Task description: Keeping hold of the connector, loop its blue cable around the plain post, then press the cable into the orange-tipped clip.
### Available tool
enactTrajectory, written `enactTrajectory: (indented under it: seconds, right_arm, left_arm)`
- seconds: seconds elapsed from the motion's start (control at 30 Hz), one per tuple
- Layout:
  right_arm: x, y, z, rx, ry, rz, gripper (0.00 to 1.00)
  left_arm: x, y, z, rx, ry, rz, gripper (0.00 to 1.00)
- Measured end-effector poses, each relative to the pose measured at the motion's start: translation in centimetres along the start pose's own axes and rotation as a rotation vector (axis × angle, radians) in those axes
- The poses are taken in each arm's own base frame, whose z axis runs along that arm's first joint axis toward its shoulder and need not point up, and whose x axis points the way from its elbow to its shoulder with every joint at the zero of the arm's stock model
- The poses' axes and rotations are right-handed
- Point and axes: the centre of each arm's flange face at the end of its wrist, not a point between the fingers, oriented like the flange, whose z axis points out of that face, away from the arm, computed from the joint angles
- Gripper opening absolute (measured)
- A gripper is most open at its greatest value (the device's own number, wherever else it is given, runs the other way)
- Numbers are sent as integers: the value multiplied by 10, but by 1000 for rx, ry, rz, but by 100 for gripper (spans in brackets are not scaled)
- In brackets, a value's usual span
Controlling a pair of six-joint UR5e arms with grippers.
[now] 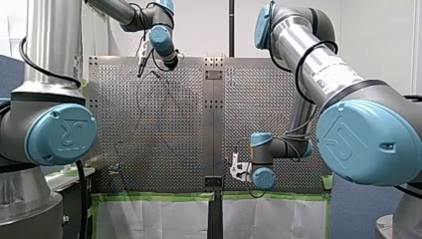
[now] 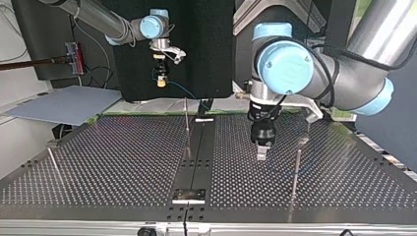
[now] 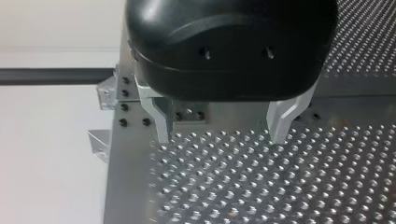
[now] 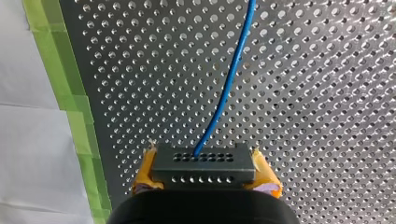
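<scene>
While the rigid connector point(image 4: 204, 161) is clamped in my right tool point(image 4: 205, 167), left tool point(image 3: 220, 130) open, the cable point(image 4: 228, 84) is judged limp.

The black end effector point(image 3: 222, 137) hangs over the perforated desk point(image 3: 280, 186), its two metal fingers point(image 3: 161, 116) set wide apart with their tips just above the holes. Beside one finger, at the desk's edge, sits a small metal bracket point(image 3: 108, 91); beyond it runs a dark bar point(image 3: 56, 75).
</scene>
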Motion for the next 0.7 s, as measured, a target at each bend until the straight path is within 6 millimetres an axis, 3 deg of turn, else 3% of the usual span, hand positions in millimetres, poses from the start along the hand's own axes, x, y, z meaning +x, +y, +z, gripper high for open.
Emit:
enactTrajectory:
  seconds: [0.27,0.7]
  right_arm:
    - [0,0,0,0,3,2,0]
    - [0,0,0,0,5,2,0]
  left_arm:
    - [33,-13,28,-18,44,22,100]
    - [58,-15,66,-96,67,106,100]
